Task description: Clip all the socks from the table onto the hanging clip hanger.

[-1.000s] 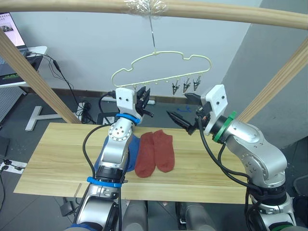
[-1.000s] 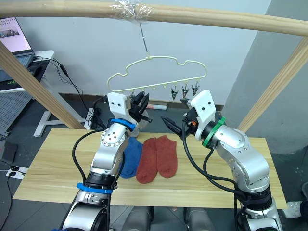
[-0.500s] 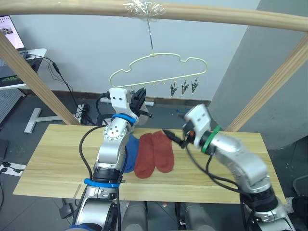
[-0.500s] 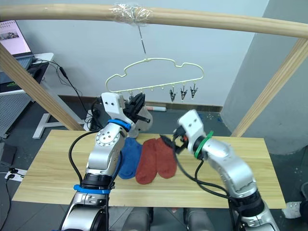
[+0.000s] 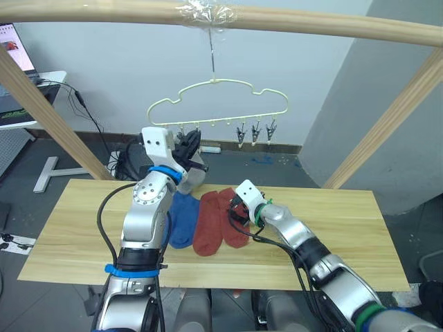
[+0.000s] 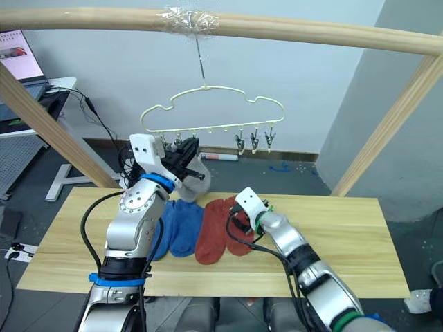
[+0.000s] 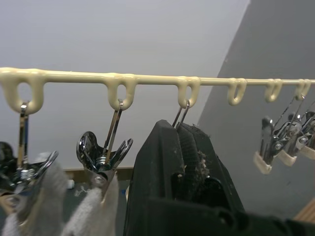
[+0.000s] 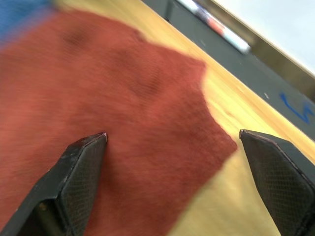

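Observation:
The pale clip hanger [image 5: 214, 97] hangs from the wooden pole. My left gripper [image 5: 188, 144] is up at its row of clips, shut on the third clip [image 7: 181, 112]. Beside it two light grey socks [image 7: 93, 216] hang from the first two clips. On the table [image 5: 346, 235] lie two blue socks [image 6: 176, 225] and two rust-red socks [image 5: 211, 225] side by side. My right gripper [image 5: 235, 209] is low over the right rust-red sock [image 8: 147, 98], open, with its fingers [image 8: 81, 167] spread wide above the sock's cuff end.
Three free metal clips [image 5: 255, 131] hang at the hanger's right end. The round wooden pole frame [image 5: 311, 21] crosses overhead, with slanted legs at both sides. A desk with a laptop [image 5: 14, 76] and cables stands at the far left.
My right arm has dropped from beside the hanger down to the rust-red socks on the table. The left gripper has stayed at the clips. The camera has shifted slightly.

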Robot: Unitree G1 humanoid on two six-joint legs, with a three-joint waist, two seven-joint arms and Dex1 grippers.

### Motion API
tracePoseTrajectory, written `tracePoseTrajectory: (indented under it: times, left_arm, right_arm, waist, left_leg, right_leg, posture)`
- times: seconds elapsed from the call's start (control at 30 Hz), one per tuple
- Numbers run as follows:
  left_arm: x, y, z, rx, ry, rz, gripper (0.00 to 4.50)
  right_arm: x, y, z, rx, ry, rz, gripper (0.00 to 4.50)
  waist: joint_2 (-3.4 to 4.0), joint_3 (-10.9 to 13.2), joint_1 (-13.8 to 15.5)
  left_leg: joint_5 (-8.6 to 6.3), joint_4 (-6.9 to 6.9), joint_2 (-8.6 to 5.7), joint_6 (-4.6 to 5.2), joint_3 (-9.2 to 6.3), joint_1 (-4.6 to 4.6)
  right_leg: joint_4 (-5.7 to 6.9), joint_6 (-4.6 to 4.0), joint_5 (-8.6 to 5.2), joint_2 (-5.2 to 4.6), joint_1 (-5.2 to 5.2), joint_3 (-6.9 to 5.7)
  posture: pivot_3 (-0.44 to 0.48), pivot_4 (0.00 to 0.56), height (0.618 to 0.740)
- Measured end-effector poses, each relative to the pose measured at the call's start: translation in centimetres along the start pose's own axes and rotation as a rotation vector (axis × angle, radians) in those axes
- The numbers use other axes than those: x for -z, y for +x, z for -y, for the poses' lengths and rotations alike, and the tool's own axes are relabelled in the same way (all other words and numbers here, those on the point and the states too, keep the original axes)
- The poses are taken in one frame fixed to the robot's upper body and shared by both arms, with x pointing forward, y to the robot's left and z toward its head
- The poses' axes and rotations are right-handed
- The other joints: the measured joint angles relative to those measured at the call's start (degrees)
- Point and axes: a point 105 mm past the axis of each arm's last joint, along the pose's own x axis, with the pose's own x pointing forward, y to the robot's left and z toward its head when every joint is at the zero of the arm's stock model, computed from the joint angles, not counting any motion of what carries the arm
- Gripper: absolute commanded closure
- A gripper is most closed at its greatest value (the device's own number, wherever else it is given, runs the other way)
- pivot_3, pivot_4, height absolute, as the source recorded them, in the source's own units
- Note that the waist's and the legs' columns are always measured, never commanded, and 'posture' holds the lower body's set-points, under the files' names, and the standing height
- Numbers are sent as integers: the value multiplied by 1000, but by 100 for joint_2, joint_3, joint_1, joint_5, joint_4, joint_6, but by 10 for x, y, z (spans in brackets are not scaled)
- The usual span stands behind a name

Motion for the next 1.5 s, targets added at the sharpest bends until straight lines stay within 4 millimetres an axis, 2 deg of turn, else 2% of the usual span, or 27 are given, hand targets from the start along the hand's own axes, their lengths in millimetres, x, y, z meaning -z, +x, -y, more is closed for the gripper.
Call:
tracePoseTrajectory:
  times: [0.03, 0.13, 0.27, 0.37, 0.5, 0.7, 0.77, 0.83, 0.9, 1.03, 1.13, 1.23, 1.3, 1.5]
  left_arm:
    - [0, -1, 2, 4, -2, -1, 4492]
    - [1, -2, 1, -3, -3, -11, 4500]
    - [3, -5, 0, -8, -1, -18, 4500]
    - [3, -5, -1, -11, 0, -19, 4500]
    - [3, -4, 1, -1, -18, -21, 4500]
    - [5, -4, 3, 29, -103, -37, 4500]
    - [5, -2, 3, 77, -269, -66, 4500]
    - [3, -2, -6, 106, -443, -96, 4500]
    - [0, -4, -12, 145, -589, -132, 4500]
    - [0, -8, -2, 250, -797, -190, 4500]
    - [-3, -14, -8, 259, -905, -190, 4500]
    - [-4, -16, -1, 286, -954, -210, 4500]
    - [-6, -16, 3, 302, -964, -214, 4500]
    - [-9, -18, 1, 307, -962, -219, 4500]
  right_arm:
    - [0, 2, 0, -4, 6, 1, 0]
    - [4, 3, -7, -43, 28, 3, 563]
    - [10, 1, -18, -89, 19, 13, 1912]
    - [20, -7, -30, -127, -30, 25, 3171]
    - [30, -19, -30, -143, -86, 30, 4401]
    - [40, -35, -22, -135, -121, 33, 4458]
    - [52, -56, -19, -171, -110, 28, 4458]
    - [59, -76, -21, -220, -31, 30, 4458]
    - [41, -90, -24, -271, 61, 83, 4458]
    - [-9, -109, -39, -387, 132, 216, 4458]
    - [-41, -119, -45, -451, 210, 297, 4458]
    - [-75, -124, -43, -459, 223, 385, 4458]
    - [-85, -125, -44, -471, 241, 411, 4458]
    - [-86, -125, -42, -477, 278, 401, 4458]
  waist:
    - [1, -1, 3]
    - [3, -3, 1]
    - [3, -4, -9]
    - [5, -11, -8]
    - [6, -13, -6]
    - [6, -13, -10]
    - [8, -12, 30]
    - [7, -11, 4]
    - [6, -8, -104]
    - [6, -9, -151]
    - [5, -8, -156]
    - [5, -8, -137]
    - [4, -9, -114]
    - [4, -8, -42]
  left_leg:
    - [0, -3, 0, 0, -1, 3]
    - [0, -12, 2, 1, 0, 33]
    - [-1, -20, 1, 0, 10, 70]
    - [-1, -20, 1, 0, 17, 73]
    - [-1, -20, 0, 0, 22, 74]
    - [-1, -20, 1, 0, 25, 75]
    - [-2, -20, -5, 0, 23, 69]
    - [-3, -21, -3, 0, 22, 62]
    - [-3, -22, 5, 0, 21, 67]
    - [-3, -33, 5, 0, 2, 73]
    - [-3, -37, 5, -1, 4, 69]
    - [-3, -37, 1, -2, 6, 65]
    - [-3, -45, 2, -3, 5, 61]
    - [-4, -85, 4, -5, 8, 50]
  right_leg:
    - [1, 0, 0, 0, 1, -1]
    - [1, 14, -10, 3, 25, 2]
    - [0, 26, -19, 3, 54, 15]
    - [0, 29, -20, 3, 55, 24]
    - [-1, 30, -21, 3, 55, 29]
    - [-3, 31, -21, 3, 55, 31]
    - [-6, 40, -28, 1, 54, 30]
    - [-13, 41, -28, 1, 50, 29]
    - [-11, 42, -28, 6, 49, 32]
    - [-6, 36, -31, 12, 50, 18]
    - [-11, 35, -31, 10, 48, 20]
    - [-23, 36, -31, 5, 49, 19]
    - [-38, 36, -31, 4, 50, 16]
    - [-91, 36, -30, 1, 47, 14]
  posture:
    - [245, 190, 740]
    - [253, 196, 740]
    - [261, 193, 740]
    - [261, 193, 740]
    - [255, 196, 740]
    - [222, 201, 740]
    - [216, 197, 740]
    - [211, 202, 740]
    - [211, 202, 740]
    - [191, 200, 740]
    - [191, 200, 740]
    - [191, 200, 740]
    - [198, 210, 740]
    - [207, 211, 740]
